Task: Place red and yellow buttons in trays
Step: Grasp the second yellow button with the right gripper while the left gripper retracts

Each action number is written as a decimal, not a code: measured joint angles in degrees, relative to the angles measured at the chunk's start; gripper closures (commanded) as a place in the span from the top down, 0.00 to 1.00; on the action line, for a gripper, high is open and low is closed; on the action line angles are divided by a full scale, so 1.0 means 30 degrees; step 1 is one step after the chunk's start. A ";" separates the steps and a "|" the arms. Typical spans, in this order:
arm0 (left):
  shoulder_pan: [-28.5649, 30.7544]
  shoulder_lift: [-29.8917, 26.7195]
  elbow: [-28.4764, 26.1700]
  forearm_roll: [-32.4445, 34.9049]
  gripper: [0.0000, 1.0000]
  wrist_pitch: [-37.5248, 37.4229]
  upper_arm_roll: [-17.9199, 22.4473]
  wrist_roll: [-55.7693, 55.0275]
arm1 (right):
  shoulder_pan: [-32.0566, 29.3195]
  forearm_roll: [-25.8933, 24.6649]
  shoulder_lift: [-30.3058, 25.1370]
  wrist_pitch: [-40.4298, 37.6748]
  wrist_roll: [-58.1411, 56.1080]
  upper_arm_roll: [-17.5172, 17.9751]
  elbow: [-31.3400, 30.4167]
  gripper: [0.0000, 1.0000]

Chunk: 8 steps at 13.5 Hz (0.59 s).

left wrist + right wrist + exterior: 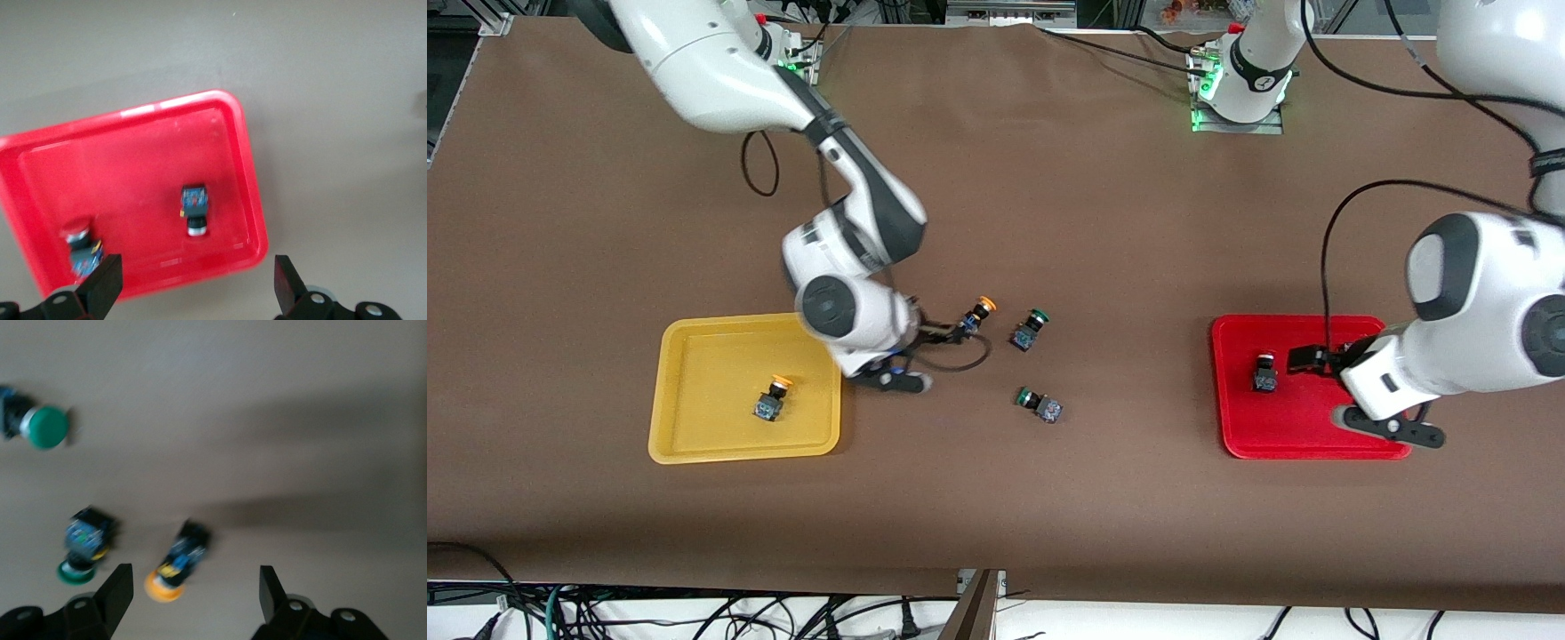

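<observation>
The yellow tray (694, 351) lies toward the right arm's end of the table and holds one yellow-capped button (772, 397). A second yellow-capped button (978, 316) lies on the table; in the right wrist view it (179, 563) lies just ahead of the fingers. My right gripper (950, 334) (193, 597) is open and empty, low beside it. The red tray (1307, 431) (133, 160) lies toward the left arm's end and holds two red-capped buttons (193, 209) (81, 243); only one button (1264, 372) shows in the front view. My left gripper (1316, 358) (195, 293) is open and empty over the red tray.
Two green-capped buttons lie on the table between the trays, one (1029, 329) (83, 550) beside the loose yellow button, the other (1040, 404) (40, 427) nearer to the front camera. A black cable loop (960, 360) hangs under the right wrist.
</observation>
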 measured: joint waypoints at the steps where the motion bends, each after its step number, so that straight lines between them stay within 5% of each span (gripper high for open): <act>1: 0.0068 -0.0062 0.0403 -0.0372 1.00 -0.0680 0.0034 -0.0616 | 0.0703 -0.0021 0.0069 0.0252 0.1118 -0.0005 -0.0035 0.85; 8: -0.0032 -0.2271 0.1421 -0.0702 1.00 -0.4680 -0.0023 -0.3247 | 0.1450 -0.0406 0.0379 0.1693 0.2512 -0.0271 -0.1507 0.85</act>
